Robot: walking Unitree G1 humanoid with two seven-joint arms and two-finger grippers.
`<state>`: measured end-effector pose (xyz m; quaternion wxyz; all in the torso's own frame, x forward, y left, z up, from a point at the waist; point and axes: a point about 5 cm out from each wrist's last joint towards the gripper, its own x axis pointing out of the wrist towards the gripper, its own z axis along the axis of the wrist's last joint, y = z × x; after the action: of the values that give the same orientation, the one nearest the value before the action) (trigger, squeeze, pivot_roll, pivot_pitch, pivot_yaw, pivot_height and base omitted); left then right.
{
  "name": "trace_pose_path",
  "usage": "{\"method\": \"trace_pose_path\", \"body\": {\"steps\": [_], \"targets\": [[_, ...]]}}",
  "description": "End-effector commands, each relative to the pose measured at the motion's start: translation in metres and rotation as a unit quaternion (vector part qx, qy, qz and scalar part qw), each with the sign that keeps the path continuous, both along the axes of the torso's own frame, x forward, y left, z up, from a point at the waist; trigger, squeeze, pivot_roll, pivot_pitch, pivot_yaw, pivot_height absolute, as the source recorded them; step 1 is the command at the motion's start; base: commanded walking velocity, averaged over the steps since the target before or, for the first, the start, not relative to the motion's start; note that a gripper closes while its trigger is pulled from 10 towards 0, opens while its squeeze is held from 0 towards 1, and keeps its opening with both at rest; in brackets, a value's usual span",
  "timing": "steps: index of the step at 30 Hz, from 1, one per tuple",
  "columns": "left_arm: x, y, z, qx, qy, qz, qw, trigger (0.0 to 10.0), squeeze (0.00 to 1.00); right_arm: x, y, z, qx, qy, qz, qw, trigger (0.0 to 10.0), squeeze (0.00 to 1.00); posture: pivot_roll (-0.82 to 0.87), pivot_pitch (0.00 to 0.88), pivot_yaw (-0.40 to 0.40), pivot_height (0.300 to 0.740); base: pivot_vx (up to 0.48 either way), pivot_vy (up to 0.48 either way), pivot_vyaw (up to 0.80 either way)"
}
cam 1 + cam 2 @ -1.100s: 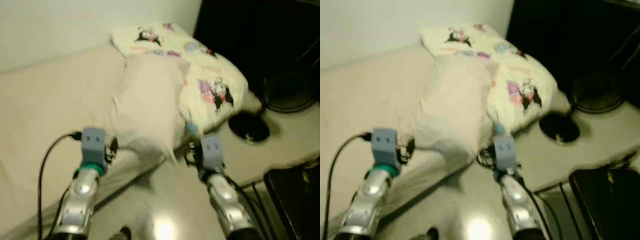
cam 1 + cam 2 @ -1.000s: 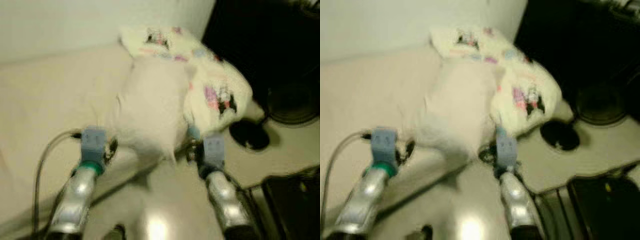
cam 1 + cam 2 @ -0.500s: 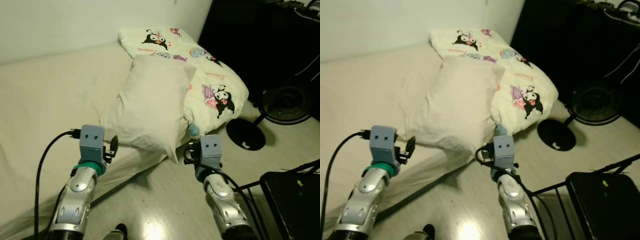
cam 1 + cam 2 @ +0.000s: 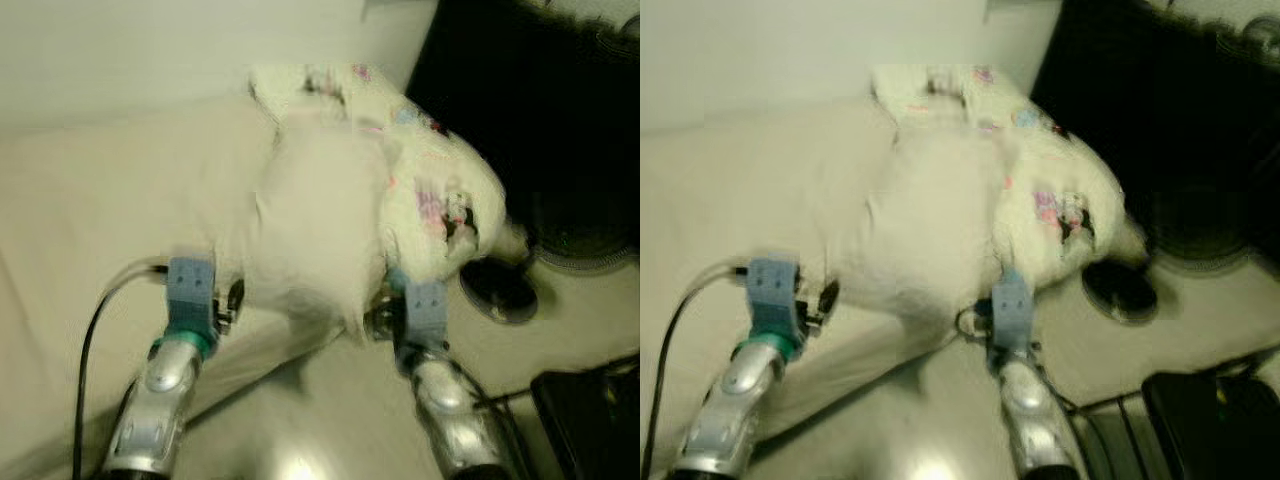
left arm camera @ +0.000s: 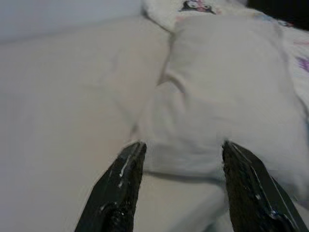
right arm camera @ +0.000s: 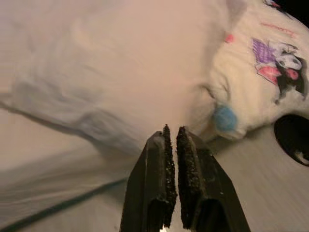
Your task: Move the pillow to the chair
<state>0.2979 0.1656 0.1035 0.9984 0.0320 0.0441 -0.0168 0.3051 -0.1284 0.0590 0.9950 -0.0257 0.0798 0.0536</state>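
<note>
A plain cream pillow (image 4: 315, 225) lies on the pale bed (image 4: 100, 200), partly on top of a cartoon-print quilt (image 4: 435, 190). Both arms reach toward the pillow's near edge. My left gripper (image 5: 182, 147) is open, its fingers spread just short of the pillow's (image 5: 227, 92) near-left corner, with nothing between them. My right gripper (image 6: 174, 129) is shut and empty, pointing at the pillow's (image 6: 120, 72) near-right corner beside the quilt's (image 6: 270, 63) small blue ball (image 6: 224, 117). In the blurred eye views the left wrist (image 4: 190, 290) and right wrist (image 4: 425, 305) flank that edge.
A black fan on a round base (image 4: 500, 290) stands on the floor to the right of the bed. A black chair stands at the lower right. A white wall runs behind the bed, dark furniture to the right.
The head views have shifted and blurred again, so the camera is moving. Both arms hold much the same pose at the pillow's near edge, perhaps slightly closer.
</note>
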Motion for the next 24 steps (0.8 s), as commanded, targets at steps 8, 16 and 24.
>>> {"method": "trace_pose_path", "body": {"steps": [8, 16, 24], "targets": [[-0.0029, -0.0075, -0.0032, -0.007, 0.006, -0.013, 1.000, 10.0, 0.00, -0.0032, -0.0101, -0.0065, -0.005, 0.014, -0.014, 1.000, 10.0, 0.00, 0.09, 0.005, -0.065, 0.740, 0.314, 0.000, 0.00], [-0.0034, -0.0080, -0.0037, -0.005, 0.007, -0.016, 1.000, 10.0, 0.00, -0.0067, -0.0108, -0.0092, -0.001, 0.019, -0.019, 1.000, 10.0, 0.00, 0.09, 0.013, -0.061, 0.740, 0.299, 0.000, 0.00], [-0.0035, -0.0082, -0.0039, -0.002, 0.009, -0.017, 1.000, 10.0, 0.00, -0.0064, -0.0106, -0.0092, 0.002, 0.020, -0.021, 1.000, 10.0, 0.00, 0.09, 0.023, -0.059, 0.740, 0.252, 0.000, 0.00]]}}
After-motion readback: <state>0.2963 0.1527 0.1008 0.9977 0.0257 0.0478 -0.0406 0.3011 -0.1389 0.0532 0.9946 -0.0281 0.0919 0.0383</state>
